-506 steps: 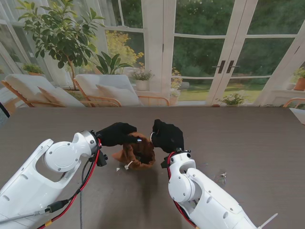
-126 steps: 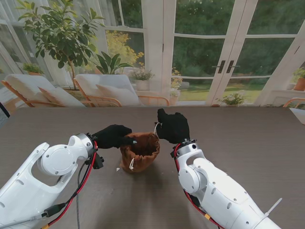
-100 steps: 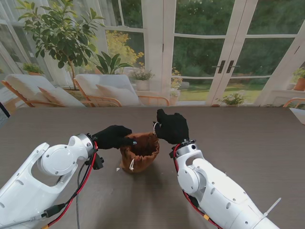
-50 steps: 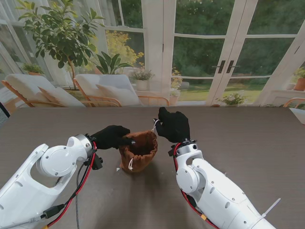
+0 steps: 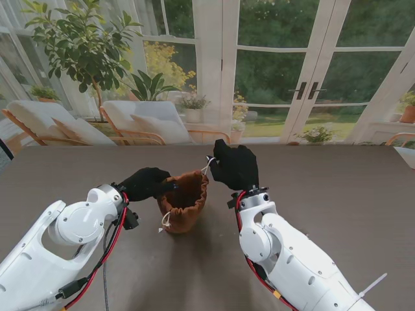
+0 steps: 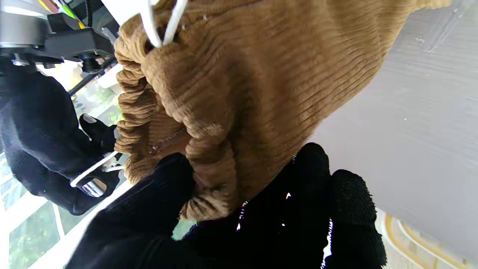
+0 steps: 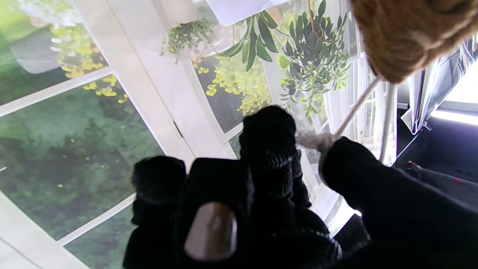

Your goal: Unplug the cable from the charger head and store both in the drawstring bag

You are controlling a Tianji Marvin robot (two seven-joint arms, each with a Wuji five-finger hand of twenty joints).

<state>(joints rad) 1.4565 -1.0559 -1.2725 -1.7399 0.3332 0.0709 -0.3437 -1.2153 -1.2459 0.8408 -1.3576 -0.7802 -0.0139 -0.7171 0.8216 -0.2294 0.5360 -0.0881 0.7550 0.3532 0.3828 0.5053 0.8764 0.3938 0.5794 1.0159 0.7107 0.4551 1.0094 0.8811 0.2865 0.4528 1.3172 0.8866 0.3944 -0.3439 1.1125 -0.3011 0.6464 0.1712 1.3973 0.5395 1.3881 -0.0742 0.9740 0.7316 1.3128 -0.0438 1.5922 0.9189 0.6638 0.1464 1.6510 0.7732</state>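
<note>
A brown corduroy drawstring bag (image 5: 183, 199) hangs tilted between my two black-gloved hands, its bottom near the table. My left hand (image 5: 144, 184) holds the bag's gathered rim (image 6: 209, 175). My right hand (image 5: 235, 166) is shut on the white drawstring (image 5: 207, 164), pinching its knot (image 7: 312, 140) between thumb and finger; the cord runs taut to the bag's mouth (image 7: 392, 71). A second white cord end (image 5: 164, 221) dangles on the bag's left side. The cable and charger head do not show in any view.
The grey-brown table (image 5: 337, 188) spreads to both sides. A small clear scrap was seen earlier on the table to the right, now behind my right arm. Windows and plants lie beyond the far edge.
My left hand has sunk a little, and my right hand has pulled the cord up and away. The bag's mouth is still wide open and the bag has tipped, rising off the table.
</note>
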